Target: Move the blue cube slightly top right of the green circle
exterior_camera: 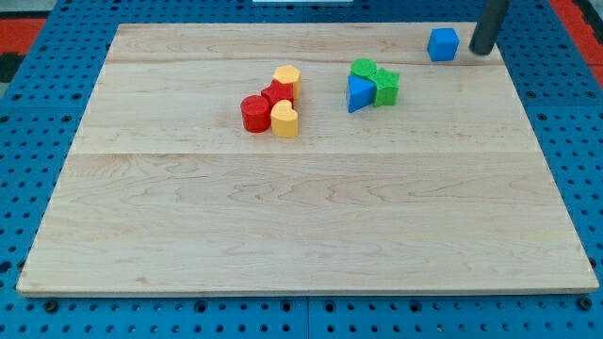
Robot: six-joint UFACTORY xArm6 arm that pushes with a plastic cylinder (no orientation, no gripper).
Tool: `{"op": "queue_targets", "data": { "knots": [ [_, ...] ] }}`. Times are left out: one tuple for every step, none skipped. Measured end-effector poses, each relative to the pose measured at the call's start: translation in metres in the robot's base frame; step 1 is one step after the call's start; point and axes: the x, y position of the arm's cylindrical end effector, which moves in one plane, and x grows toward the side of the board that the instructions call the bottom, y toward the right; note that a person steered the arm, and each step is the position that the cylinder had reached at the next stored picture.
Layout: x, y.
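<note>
The blue cube (pixel 443 44) sits near the view's top right on the wooden board. The green circle (pixel 363 69) lies left and below it, touching a green star-like block (pixel 386 86) and a blue triangle (pixel 359 93). My tip (pixel 481 51) stands just right of the blue cube, a small gap apart. The rod rises out of the view's top.
A cluster left of the middle holds a red cylinder (pixel 254 113), a red block (pixel 277 94), a yellow heart block and a yellow hexagon block. The wooden board (pixel 301 226) lies on a blue pegboard (pixel 38 113).
</note>
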Motion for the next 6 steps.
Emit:
{"op": "queue_targets", "data": {
  "knots": [
    [-0.004,-0.036],
    [0.018,-0.1],
    [0.017,-0.139],
    [0.009,-0.146],
    [0.029,-0.151],
    [0.029,-0.154]
  ]
}}
